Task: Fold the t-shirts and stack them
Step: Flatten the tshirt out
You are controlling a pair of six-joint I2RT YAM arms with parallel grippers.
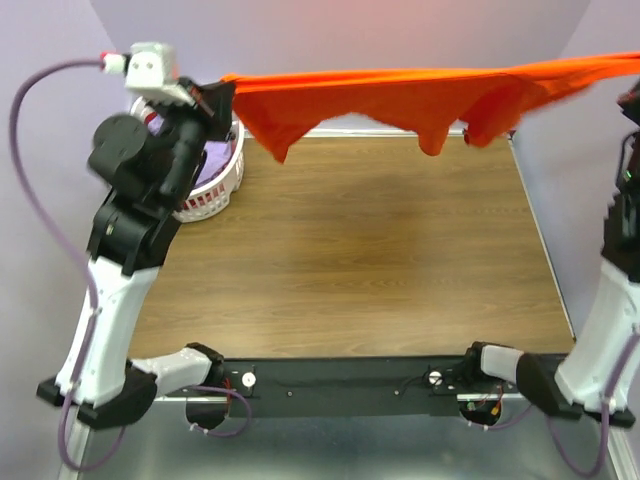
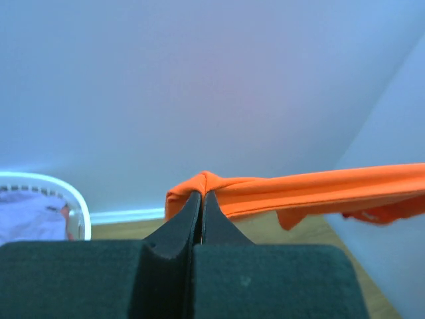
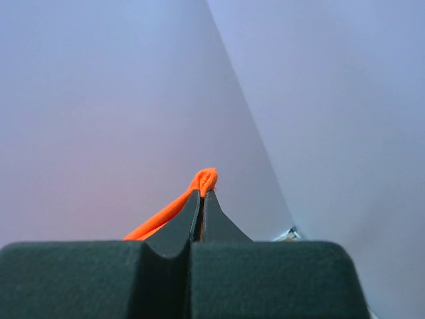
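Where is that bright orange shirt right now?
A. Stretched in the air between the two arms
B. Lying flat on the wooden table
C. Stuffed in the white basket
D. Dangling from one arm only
A: the orange t-shirt hangs stretched above the table, one end pinched in the left arm's fingers and the other in the right arm's fingers.

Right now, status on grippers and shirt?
Left gripper, right gripper both shut on orange t-shirt. Shirt stretched midair over table. Laundry basket far left, not touching.
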